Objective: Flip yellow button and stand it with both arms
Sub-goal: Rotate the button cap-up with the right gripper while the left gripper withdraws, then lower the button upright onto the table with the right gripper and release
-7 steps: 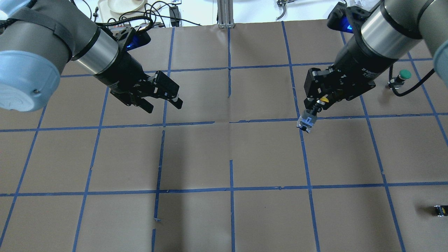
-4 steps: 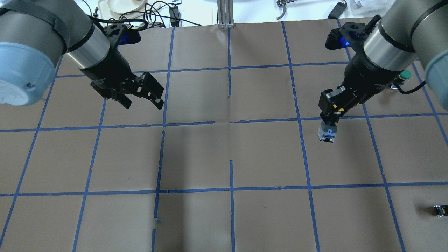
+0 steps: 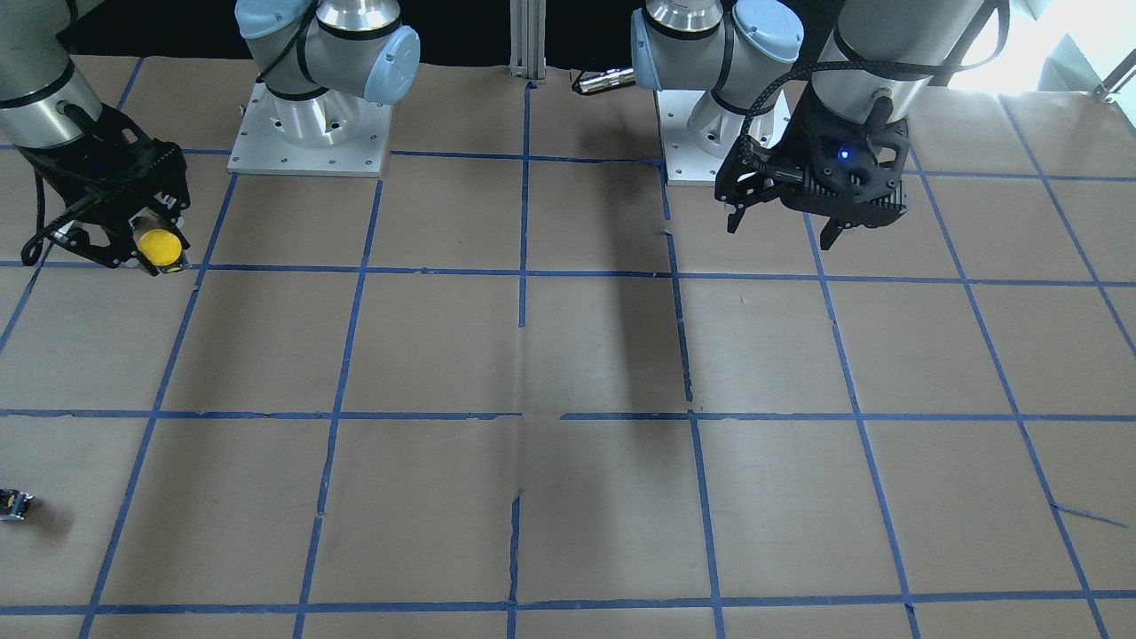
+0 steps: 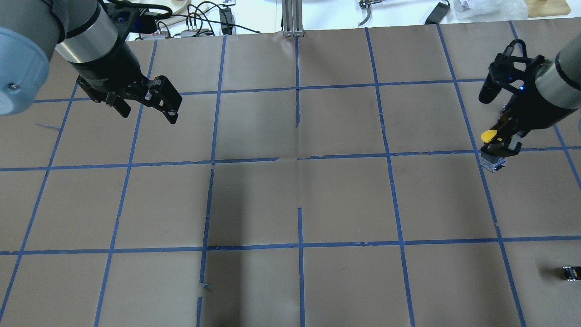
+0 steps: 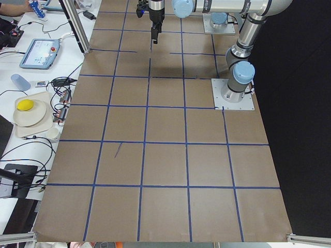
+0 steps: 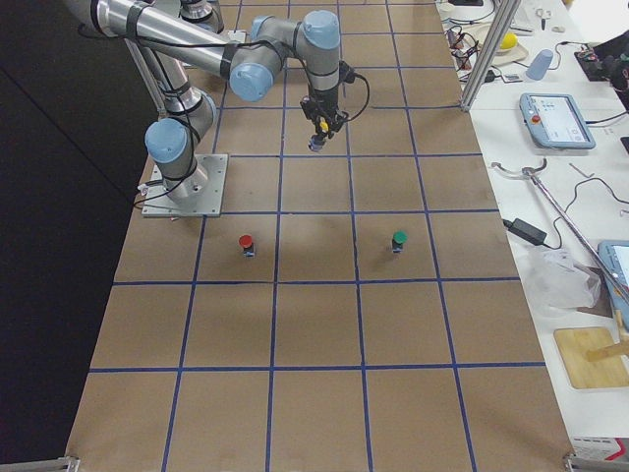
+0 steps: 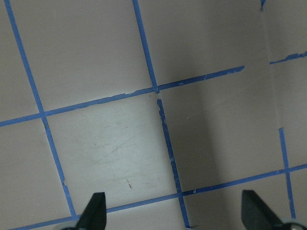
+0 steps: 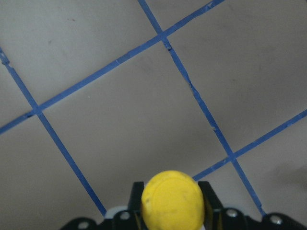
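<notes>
My right gripper [image 4: 498, 146] is shut on the yellow button [image 4: 489, 135] at the table's right side. The button's yellow cap is on top and its grey contact block [image 4: 493, 162] hangs below the fingers, toward the table. The cap fills the bottom of the right wrist view [image 8: 173, 198] and shows in the front view [image 3: 160, 246]. The block does not touch the paper. My left gripper [image 4: 147, 111] is open and empty above the back left of the table. Its spread fingertips [image 7: 94, 211] frame bare paper.
The red button's contact block shows at the right edge of the top view. A red button [image 6: 246, 242] and a green button [image 6: 398, 239] stand on the right part of the table. Brown paper with blue tape lines [image 4: 299, 159] covers the table.
My right gripper has carried the yellow button to the right and turned it. My left gripper has drawn back to the left, still open.
</notes>
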Robot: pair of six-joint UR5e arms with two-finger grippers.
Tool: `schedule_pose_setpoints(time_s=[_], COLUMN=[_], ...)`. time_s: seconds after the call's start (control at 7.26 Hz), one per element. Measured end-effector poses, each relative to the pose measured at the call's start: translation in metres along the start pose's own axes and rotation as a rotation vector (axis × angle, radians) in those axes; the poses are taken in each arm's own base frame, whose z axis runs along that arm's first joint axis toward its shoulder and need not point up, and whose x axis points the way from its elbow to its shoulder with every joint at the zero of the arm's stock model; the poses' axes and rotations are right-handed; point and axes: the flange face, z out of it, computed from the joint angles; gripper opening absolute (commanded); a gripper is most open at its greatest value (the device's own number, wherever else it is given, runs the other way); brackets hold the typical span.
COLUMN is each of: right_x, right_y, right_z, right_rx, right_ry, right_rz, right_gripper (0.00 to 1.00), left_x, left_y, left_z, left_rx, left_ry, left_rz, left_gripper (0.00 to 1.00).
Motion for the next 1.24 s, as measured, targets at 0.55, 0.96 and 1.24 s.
schedule_pose_setpoints(time_s=[0.55,0.96,1.24], right_x=[0.051,0.079,0.084], right_y=[0.13,0.215,0.235], right_z=[0.064,0.116,0.127], right_rx=[0.161,0.309,0.346], right_ry=[0.008,0.031,0.039], right_rz=[-0.385,-0.585,-0.6], right_gripper=[0.06,0.06,0.08], left_x=[-0.001,-0.001,-0.001], left_y=[0.001,0.0,-0.001], left_z=[-0.003,-0.002,-0.002], left_rx=[0.005,0.002,0.003], left_ry=[-0.004,-0.006,-0.005], left_rz=[-0.004,-0.007,-0.014], left_gripper=[0.99,0.99,0.99])
